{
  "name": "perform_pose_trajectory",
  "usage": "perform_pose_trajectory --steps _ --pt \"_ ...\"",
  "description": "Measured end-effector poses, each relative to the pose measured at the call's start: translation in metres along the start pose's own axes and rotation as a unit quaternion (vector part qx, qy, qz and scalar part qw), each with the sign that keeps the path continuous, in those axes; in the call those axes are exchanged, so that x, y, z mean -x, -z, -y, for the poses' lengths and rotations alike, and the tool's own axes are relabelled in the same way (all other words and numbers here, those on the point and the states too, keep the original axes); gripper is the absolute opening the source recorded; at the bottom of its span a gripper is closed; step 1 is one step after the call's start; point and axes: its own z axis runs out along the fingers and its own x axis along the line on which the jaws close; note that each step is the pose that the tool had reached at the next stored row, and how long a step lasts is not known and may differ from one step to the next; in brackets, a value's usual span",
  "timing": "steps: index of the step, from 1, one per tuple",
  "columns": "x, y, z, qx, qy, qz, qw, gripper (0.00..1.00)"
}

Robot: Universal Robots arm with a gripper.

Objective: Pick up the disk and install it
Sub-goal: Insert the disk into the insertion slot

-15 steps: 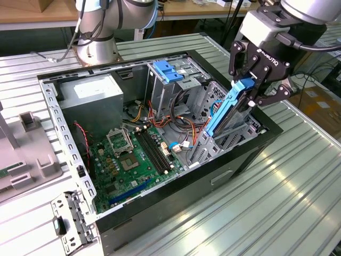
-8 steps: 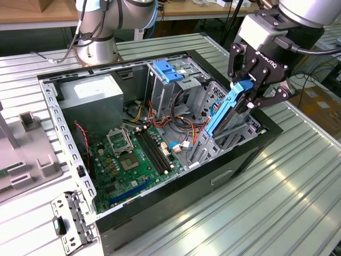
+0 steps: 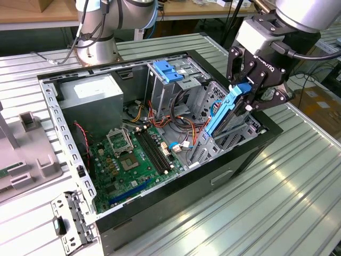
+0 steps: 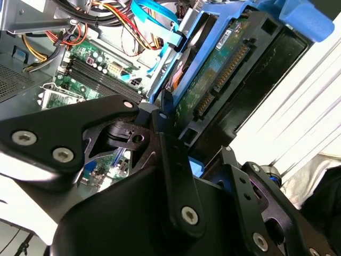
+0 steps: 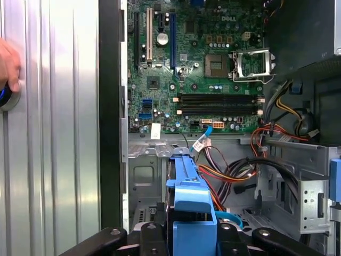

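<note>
- Jaws of the black two-finger gripper (image 3: pixel 246 94) are clamped on the upper end of the flat silver-grey disk (image 3: pixel 221 114) with blue plastic rails.
- We see the disk tilted on edge over the grey metal drive bay (image 3: pixel 224 143), at the exterior view's right of the open black computer case (image 3: pixel 242 160).
- Its lower end seems to sit inside the bay; we cannot make out contact.

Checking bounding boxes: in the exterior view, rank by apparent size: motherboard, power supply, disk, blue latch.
1. motherboard
2. power supply
3. disk, edge-on in the gripper
4. blue latch
</note>
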Motion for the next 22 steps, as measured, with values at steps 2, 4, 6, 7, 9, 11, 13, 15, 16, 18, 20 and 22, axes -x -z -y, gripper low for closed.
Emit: perform_pose_trajectory --steps 2,4,6,7,9,11,13,15,16,18,20,22 --pt "-0.0001 -0.0016 0.0 0.0 0.0 0.0 1.0 0.36" --pt "-0.0002 -0.0035 0.0 0.0 0.0 0.0 1.0 0.36" --pt "-0.0003 -0.0047 -0.0001 0.0 0.0 0.0 1.0 0.36" --pt "-0.0004 -0.0053 -0.0001 0.0 0.0 0.0 1.0 0.36" --pt "-0.0005 -0.0065 -0.0001 0.0 0.0 0.0 1.0 0.36" --pt "-0.0005 -0.0079 -0.0001 0.0 0.0 0.0 1.0 0.36" --pt "-0.0006 -0.0087 -0.0002 0.0 0.0 0.0 1.0 0.36" --pt "-0.0006 -0.0088 -0.0002 0.0 0.0 -0.0001 1.0 0.36" --pt "-0.0006 -0.0091 -0.0002 0.0 0.0 0.0 1.0 0.36" --pt "-0.0006 -0.0093 -0.0002 0.0 0.0 0.0 1.0 0.36" --pt "-0.0006 -0.0094 -0.0001 0.0 0.0 -0.0001 1.0 0.38" --pt "-0.0007 -0.0096 -0.0002 0.0 0.0 0.0 1.0 0.44"
